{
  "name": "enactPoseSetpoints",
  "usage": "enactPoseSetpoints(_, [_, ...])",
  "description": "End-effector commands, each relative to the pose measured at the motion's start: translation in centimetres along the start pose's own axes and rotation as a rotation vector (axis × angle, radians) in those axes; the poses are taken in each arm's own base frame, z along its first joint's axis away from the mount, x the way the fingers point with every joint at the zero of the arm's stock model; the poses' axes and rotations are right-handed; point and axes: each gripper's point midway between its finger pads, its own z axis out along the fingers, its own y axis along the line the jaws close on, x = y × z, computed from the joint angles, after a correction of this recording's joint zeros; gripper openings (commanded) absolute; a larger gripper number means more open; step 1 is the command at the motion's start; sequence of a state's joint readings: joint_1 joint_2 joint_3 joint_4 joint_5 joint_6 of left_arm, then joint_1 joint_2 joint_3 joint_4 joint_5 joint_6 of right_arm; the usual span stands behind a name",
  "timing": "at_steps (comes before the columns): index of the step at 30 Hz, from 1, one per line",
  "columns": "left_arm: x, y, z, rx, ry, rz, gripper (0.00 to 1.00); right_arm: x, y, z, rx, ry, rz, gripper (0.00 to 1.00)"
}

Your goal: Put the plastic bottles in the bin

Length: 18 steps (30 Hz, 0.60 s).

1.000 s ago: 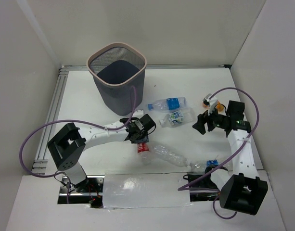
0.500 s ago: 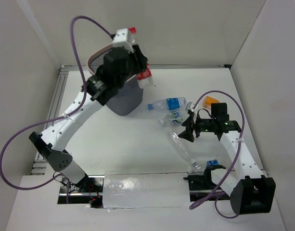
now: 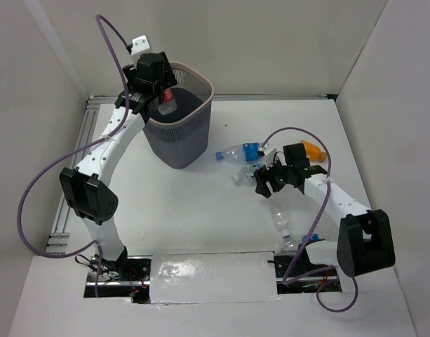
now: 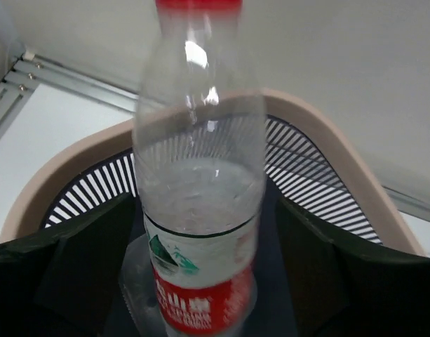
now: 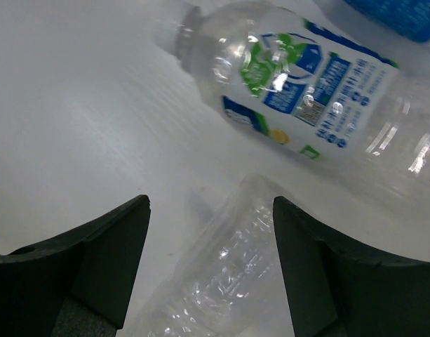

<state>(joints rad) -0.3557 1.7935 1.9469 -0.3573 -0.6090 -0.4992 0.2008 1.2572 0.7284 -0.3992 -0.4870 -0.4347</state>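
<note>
Over the bin (image 3: 179,133): red-labelled bottle (image 4: 200,203) (clear).

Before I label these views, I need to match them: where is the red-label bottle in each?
Top external: upper left, red-label bottle at the left tool, over the bin.
Left wrist: centre, upright.
Right wrist: not in it.
Shared landmark: the bin's pinkish rim.

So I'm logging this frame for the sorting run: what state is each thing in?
red-label bottle: held by left end effector over the bin
bin: upright
blue-label bottle: lying on table
green-white bottle: lying on table
unlabelled bottle: lying on table
right end effector: open, over the unlabelled bottle
</note>
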Motion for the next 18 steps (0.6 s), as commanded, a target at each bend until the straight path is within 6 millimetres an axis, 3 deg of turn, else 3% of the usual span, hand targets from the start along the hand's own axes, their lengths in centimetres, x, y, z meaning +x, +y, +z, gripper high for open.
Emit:
enactPoseSetpoints(1, [-2.2, -0.3, -0.5, 0.007, -0.049, -0.014, 0.97, -2.8, -4.3, -0.8, 0.246, -0.054, 0.048, 0.78])
enactPoseSetpoints(4, [-3.1, -1.2, -2.0, 0.058, -0.057, 0.015, 1.0, -1.2, -5.7, -0.4, 0.329, 0.008, 0.073, 0.78])
enactPoseSetpoints(5, [-4.0, -1.8, -3.2, 0.099, -0.069, 0.041, 1.0, -0.9, -5.6, 0.0, 0.335, 0.024, 0.083, 0.78])
enactPoseSetpoints(7, [-3.9, -4.1, -5.6, 0.172, -0.087, 0.078, 1.0, 0.5, -6.0, 0.0, 0.368, 0.077, 0.116, 0.79])
enactPoseSetpoints(8, [-5.1, -4.6, -7.8, 0.21, -0.118, 0.102, 1.0, 0.3, -6.1, 0.1, 0.367, 0.079, 0.135, 0.79])
enactPoseSetpoints(9, [-3.3, -6.4, -9.6, 0.281, -0.092, 0.133, 1.0, 0.3, -6.1, 0.1, 0.367, 0.079, 0.136, 0.81])
enactPoseSetpoints(11, [-2.3, -8.1, -12.2, 0.368, -0.091, 0.141, 1.0, -0.3, -5.4, -0.4, 0.343, 0.052, 0.139, 0.81])
enactPoseSetpoints(12, [-0.2, -9.3, -14.7, 0.446, -0.061, 0.175, 1.0, -1.7, -5.6, -0.8, 0.353, 0.018, 0.139, 0.81])
enactPoseSetpoints(14, [2.2, -10.4, -16.9, 0.515, -0.018, 0.207, 1.0, -1.9, -5.4, -1.1, 0.329, 0.02, 0.15, 0.82])
enactPoseSetpoints(18, [10.4, -11.7, -21.1, 0.625, 0.141, 0.227, 1.0, -2.8, -5.6, -2.0, 0.33, 0.011, 0.182, 0.82])
